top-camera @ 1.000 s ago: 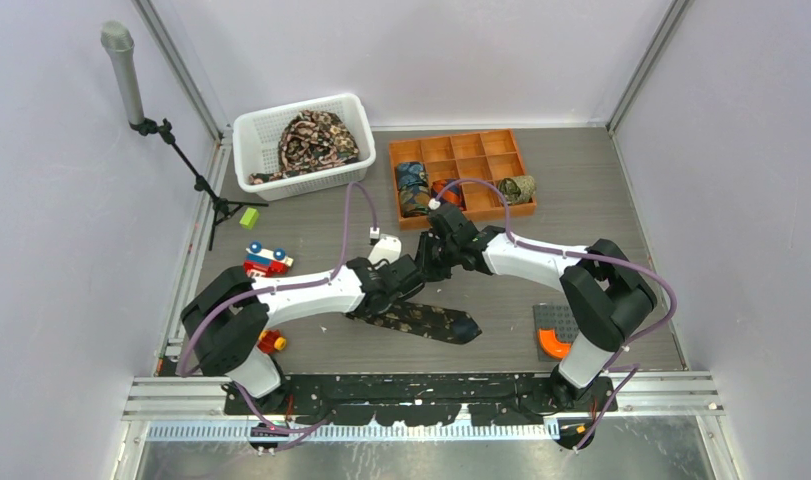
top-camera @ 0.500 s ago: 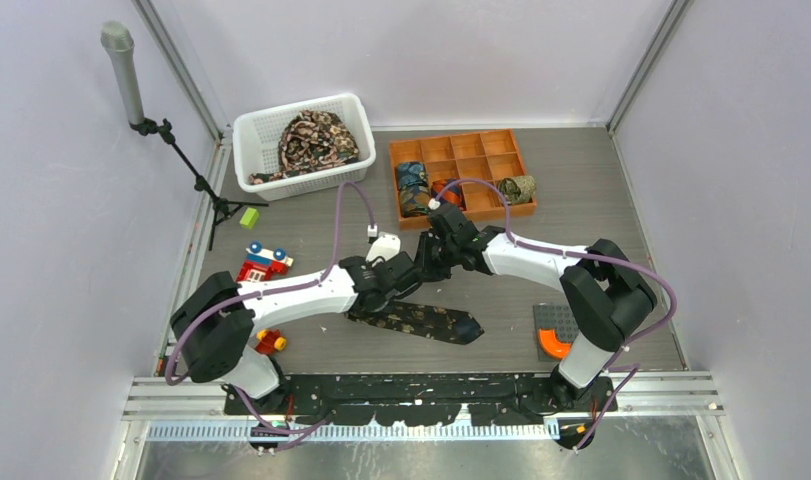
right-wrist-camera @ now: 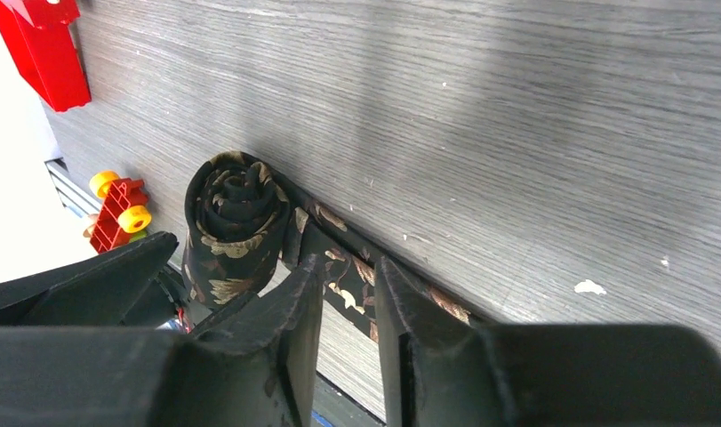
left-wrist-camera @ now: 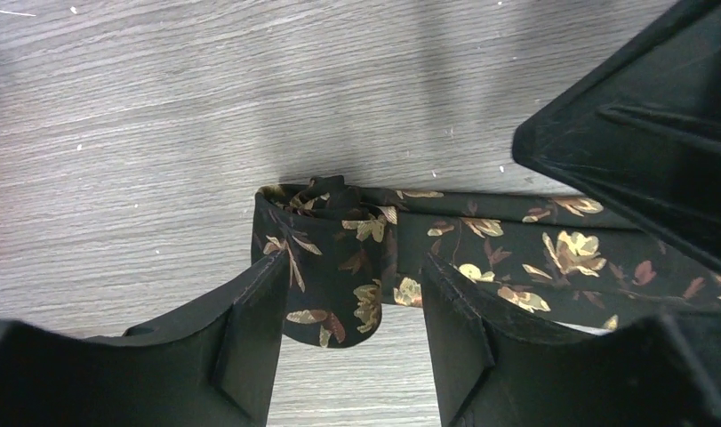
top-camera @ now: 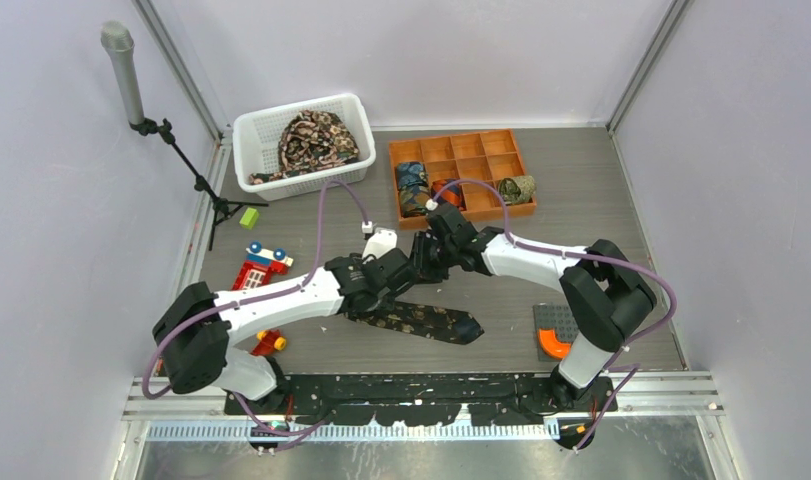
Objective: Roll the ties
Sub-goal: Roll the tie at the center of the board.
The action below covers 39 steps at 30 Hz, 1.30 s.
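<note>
A black tie (top-camera: 436,322) with tan floral print lies on the table, its wide pointed end at the right. Its left end is wound into a roll (left-wrist-camera: 330,249), also seen standing on edge in the right wrist view (right-wrist-camera: 236,218). My left gripper (left-wrist-camera: 352,307) is open above the roll, and both fingers are clear of it. My right gripper (right-wrist-camera: 348,285) hovers just right of the roll over the flat strip, jaws a narrow gap apart with nothing between them. In the top view the left gripper (top-camera: 399,283) and right gripper (top-camera: 421,268) nearly touch.
A white basket (top-camera: 251,140) at the back left holds a heap of ties (top-camera: 311,140). An orange tray (top-camera: 481,150) holds rolled ties (top-camera: 413,188). Toys (top-camera: 266,260), a green block (top-camera: 248,217) and a microphone stand (top-camera: 131,90) are at left. An orange and grey piece (top-camera: 553,335) is at right.
My left arm's elbow has swung left and its wrist has shifted slightly left and back at the roll. The right arm has barely moved. The tie's wide end has stayed put.
</note>
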### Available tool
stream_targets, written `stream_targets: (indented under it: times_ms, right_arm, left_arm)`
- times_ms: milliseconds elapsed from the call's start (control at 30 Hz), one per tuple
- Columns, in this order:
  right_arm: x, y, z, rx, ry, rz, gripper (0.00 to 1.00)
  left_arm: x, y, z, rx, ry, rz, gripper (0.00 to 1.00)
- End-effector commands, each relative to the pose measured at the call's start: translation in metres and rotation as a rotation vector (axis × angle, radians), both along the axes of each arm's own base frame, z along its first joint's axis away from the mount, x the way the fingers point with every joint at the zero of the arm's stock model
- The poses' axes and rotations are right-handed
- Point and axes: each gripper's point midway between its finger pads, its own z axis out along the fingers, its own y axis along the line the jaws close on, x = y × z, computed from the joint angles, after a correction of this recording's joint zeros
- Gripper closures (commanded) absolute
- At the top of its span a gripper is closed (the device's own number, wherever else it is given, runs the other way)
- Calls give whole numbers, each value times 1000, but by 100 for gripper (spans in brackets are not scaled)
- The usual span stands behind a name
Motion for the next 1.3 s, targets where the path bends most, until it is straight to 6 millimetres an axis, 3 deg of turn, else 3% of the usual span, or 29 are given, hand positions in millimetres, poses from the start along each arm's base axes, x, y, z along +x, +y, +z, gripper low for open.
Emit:
stream_targets:
  times_ms: [0, 167, 300, 467, 567, 800, 967, 1267]
  right_arm:
    - [7, 16, 31, 73, -62, 19, 64]
    - [3, 22, 35, 78, -67, 37, 54]
    - [-2, 28, 42, 77, -77, 49, 44]
    - [-11, 41, 52, 66, -87, 69, 34]
    - [-18, 54, 57, 60, -88, 82, 22]
    - [-28, 77, 54, 7, -86, 53, 20]
    - [-29, 80, 37, -60, -44, -12, 20]
    - [-32, 93, 20, -87, -8, -15, 25]
  left_arm:
    - [0, -6, 14, -78, -27, -16, 43]
    - [-3, -6, 25, -113, -30, -28, 42]
    - [-4, -1, 44, -151, -46, -36, 38]
    - [0, 29, 68, -194, -75, -16, 31]
    - [1, 52, 81, -233, -106, 1, 27]
    - [2, 94, 78, -227, -91, 64, 23]
    - [2, 104, 73, -248, -92, 91, 23]
    - [4, 104, 66, -273, -71, 104, 24]
